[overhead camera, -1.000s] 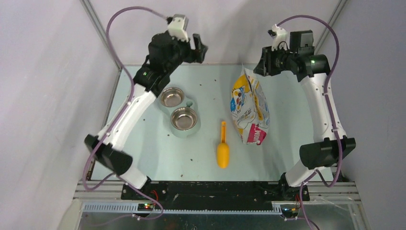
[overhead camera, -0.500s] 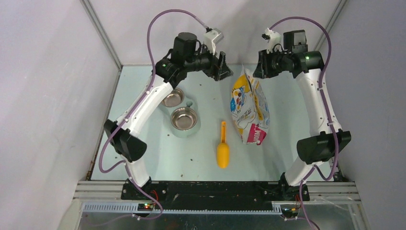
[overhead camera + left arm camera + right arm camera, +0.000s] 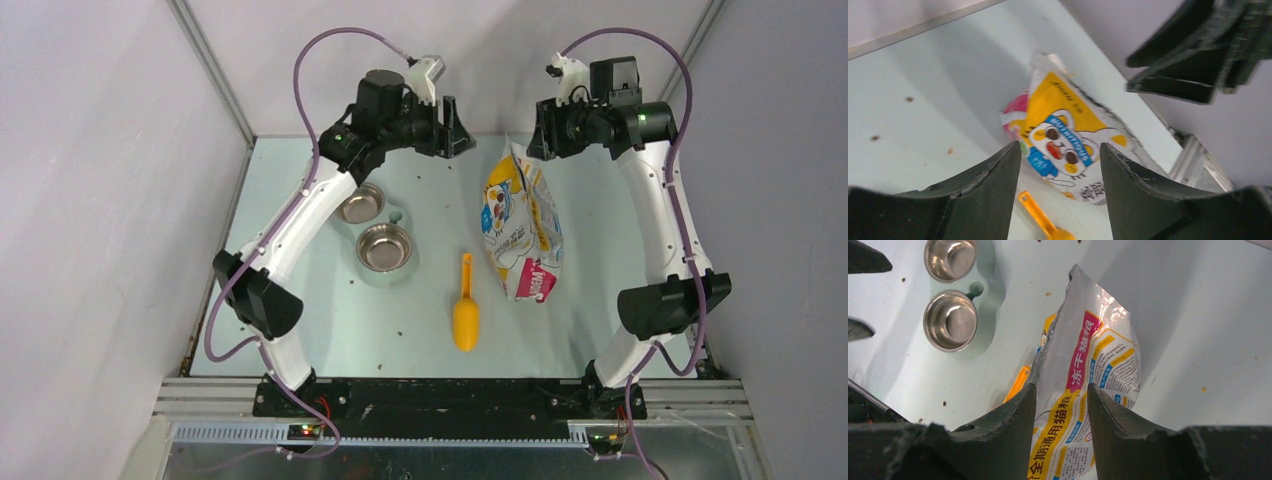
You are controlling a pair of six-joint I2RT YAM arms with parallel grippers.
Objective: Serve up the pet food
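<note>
Mostly hidden, the pet food [image 3: 909, 99]: apparently inside the foil bag [image 3: 520, 220] standing upright right of the steel bowls [image 3: 385, 247], with only stray pellets on the table [image 3: 300, 320]. Likely light, loose, crumbly, so scooped or poured, never pinched. Expect crinkly, slippery foil; best taken at the far top edge. Both spread and empty above that end: left gripper [image 3: 1060, 150], right gripper [image 3: 1061, 390]

The right gripper [image 3: 1060, 390] hangs with its dark fingers [image 3: 1013, 420] parted above the printed foil bag [image 3: 1098, 355], which stands on the pale table [image 3: 1198, 300]. An orange scoop [image 3: 1018, 382] peeks out from the bag's left edge. Two steel bowls [image 3: 950, 320] sit in a pale holder [image 3: 990, 275] at upper left. Brown specks [image 3: 1048, 293] dot the table.
</note>
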